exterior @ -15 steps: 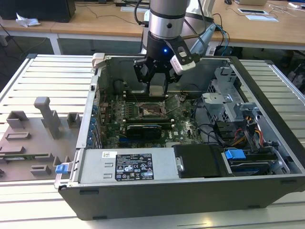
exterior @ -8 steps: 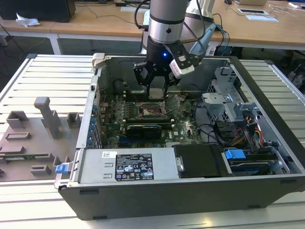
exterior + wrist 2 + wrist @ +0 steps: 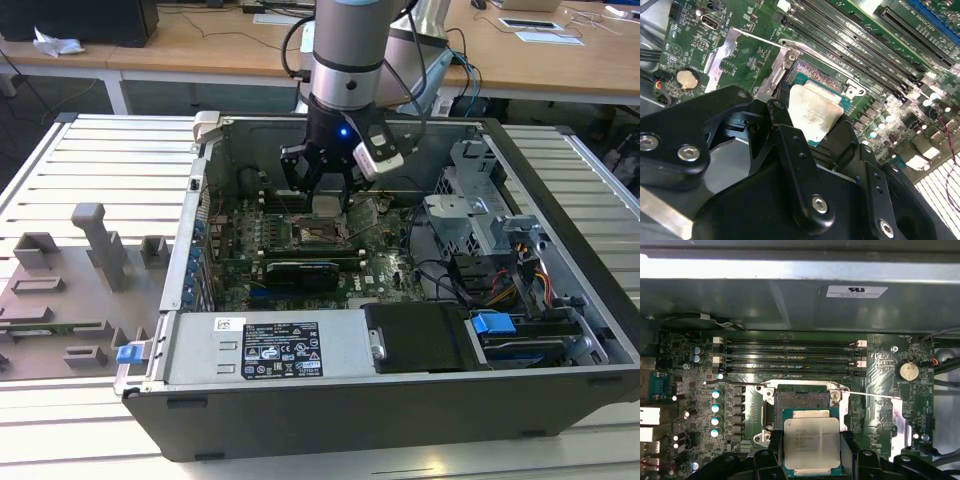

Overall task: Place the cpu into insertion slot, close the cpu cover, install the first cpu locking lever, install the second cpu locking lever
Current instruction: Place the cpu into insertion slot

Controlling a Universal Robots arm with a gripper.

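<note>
My gripper (image 3: 326, 198) is shut on the cpu (image 3: 328, 205), a flat silver-grey square chip, and holds it just above the insertion slot (image 3: 318, 235) on the green board inside the computer case. In the first wrist view the cpu (image 3: 810, 445) sits between the black fingers (image 3: 771, 452), beside the dark-centred insertion slot (image 3: 802, 400), which lies uncovered. In the second wrist view the cpu (image 3: 815, 112) overlaps the edge of the insertion slot (image 3: 816, 80). The cpu cover (image 3: 720, 52) is swung open to one side. Two thin locking levers (image 3: 735, 384) stick out sideways, unlatched.
Memory slots (image 3: 790, 352) run along the far side of the socket. A round battery (image 3: 907, 371) sits near the open cover. Cables and a drive cage (image 3: 480, 215) stand at the exterior view's right. The power supply (image 3: 280, 350) lies along the case's front.
</note>
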